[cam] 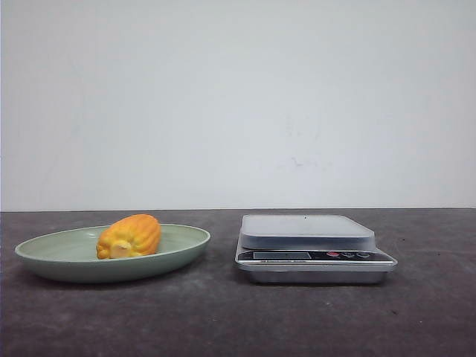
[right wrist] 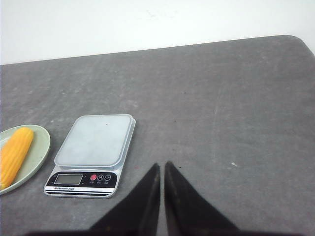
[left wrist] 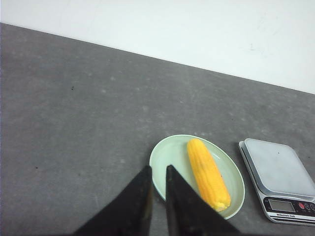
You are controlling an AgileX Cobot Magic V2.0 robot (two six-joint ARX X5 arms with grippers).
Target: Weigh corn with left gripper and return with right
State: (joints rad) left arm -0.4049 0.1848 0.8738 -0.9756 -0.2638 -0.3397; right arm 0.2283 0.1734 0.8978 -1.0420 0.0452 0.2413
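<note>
The orange-yellow corn (cam: 130, 236) lies on its side in a pale green plate (cam: 59, 249) at the left of the table. It also shows in the left wrist view (left wrist: 207, 173) and at the edge of the right wrist view (right wrist: 14, 155). My left gripper (left wrist: 158, 169) hovers high up, well back from the plate and the corn, its fingers close together with only a narrow slit and nothing between them. My right gripper (right wrist: 162, 165) is shut and empty, above bare table beside the scale. Neither gripper shows in the front view.
A silver kitchen scale (cam: 309, 232) with an empty platform stands right of the plate; it also shows in the left wrist view (left wrist: 278, 169) and the right wrist view (right wrist: 96, 140). A white wall stands behind the dark grey table (cam: 223, 320).
</note>
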